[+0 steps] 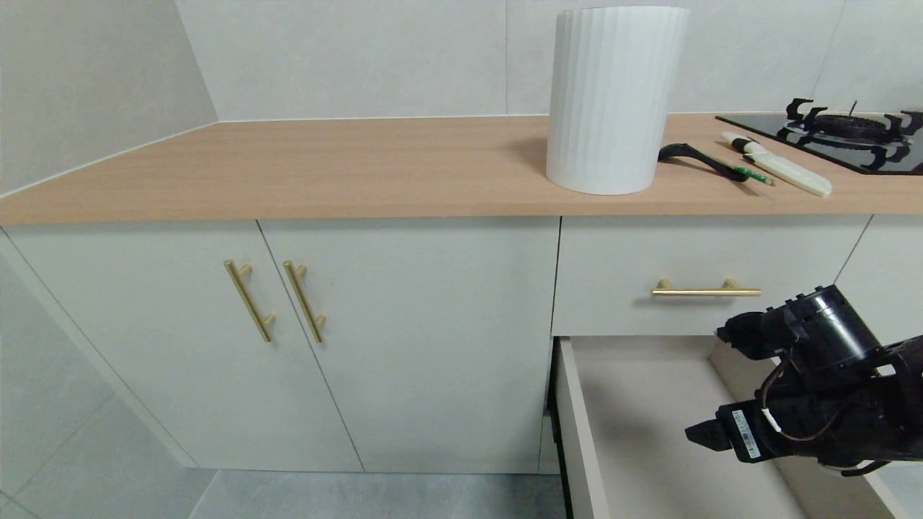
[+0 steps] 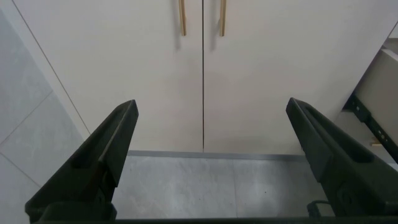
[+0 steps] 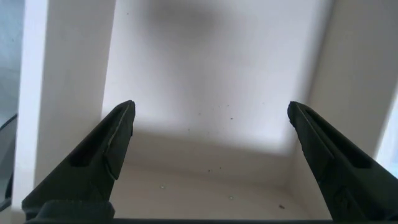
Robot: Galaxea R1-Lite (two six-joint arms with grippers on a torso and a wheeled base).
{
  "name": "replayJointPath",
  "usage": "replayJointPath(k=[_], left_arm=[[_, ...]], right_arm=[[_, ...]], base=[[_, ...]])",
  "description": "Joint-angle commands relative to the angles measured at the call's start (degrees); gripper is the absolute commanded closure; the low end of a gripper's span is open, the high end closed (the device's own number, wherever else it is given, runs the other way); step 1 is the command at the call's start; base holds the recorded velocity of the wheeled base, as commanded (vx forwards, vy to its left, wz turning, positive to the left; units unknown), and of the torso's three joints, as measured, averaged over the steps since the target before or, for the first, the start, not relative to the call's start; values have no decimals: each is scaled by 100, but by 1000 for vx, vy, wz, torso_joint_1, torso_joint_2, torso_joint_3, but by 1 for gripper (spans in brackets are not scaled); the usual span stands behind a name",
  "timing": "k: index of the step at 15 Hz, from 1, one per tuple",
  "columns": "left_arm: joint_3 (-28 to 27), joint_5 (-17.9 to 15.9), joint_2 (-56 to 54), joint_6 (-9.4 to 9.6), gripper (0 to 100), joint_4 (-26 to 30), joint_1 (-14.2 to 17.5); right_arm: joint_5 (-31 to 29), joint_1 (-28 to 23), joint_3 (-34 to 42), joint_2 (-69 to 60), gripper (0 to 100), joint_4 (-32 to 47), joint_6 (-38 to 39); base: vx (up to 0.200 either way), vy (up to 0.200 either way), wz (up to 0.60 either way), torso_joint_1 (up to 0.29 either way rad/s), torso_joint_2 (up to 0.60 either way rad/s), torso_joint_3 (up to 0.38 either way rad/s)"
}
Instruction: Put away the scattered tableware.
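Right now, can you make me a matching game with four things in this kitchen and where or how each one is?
Things:
1 white ribbed container
2 cream knife
3 lower drawer
4 right pincer

Places or states:
A pulled out
B lying beside the stove
C open, above the drawer's inside
D standing upright on the counter

Pairs: 1-D, 2-B, 3-A, 4-C

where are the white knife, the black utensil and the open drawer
white knife (image 1: 793, 175), head view, on its blade
black utensil (image 1: 703, 158), head view, along its handle
open drawer (image 1: 642, 425), head view, on its bare floor
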Motion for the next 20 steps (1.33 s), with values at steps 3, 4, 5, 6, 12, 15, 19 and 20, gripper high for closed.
replayJointPath(k=[3,4,5,6,12,15,19,20], left_arm=[[0,2,0,-1,0,2,2],[0,2,0,-1,0,2,2],[0,2,0,-1,0,2,2],[0,2,0,-1,0,2,2],[0,2,0,-1,0,2,2],[0,2,0,-1,0,2,2],[0,2,0,-1,0,2,2],[0,2,0,-1,0,2,2]], right_arm=[[-87,2,5,-32,0,0,-5],[-87,2,5,-23,0,0,-5],[-87,2,5,-23,0,0,-5],[-87,2,5,-23,0,0,-5],[-87,2,14,-23,0,0,-5],[-148,2,5,-67,0,-27,4],[-148,-394,-610,-199,0,-1002,-251],[-148,-561,-962,-137,0,-976,-286]], base=[[0,0,0,76,-242,-261],[0,0,0,129,-378,-320],[0,0,0,139,-583,-320],[0,0,0,115,-544,-300],[0,0,0,167,-467,-299],[0,0,0,133,-330,-198],[0,0,0,16,-37,-23],[0,0,0,0,0,0]])
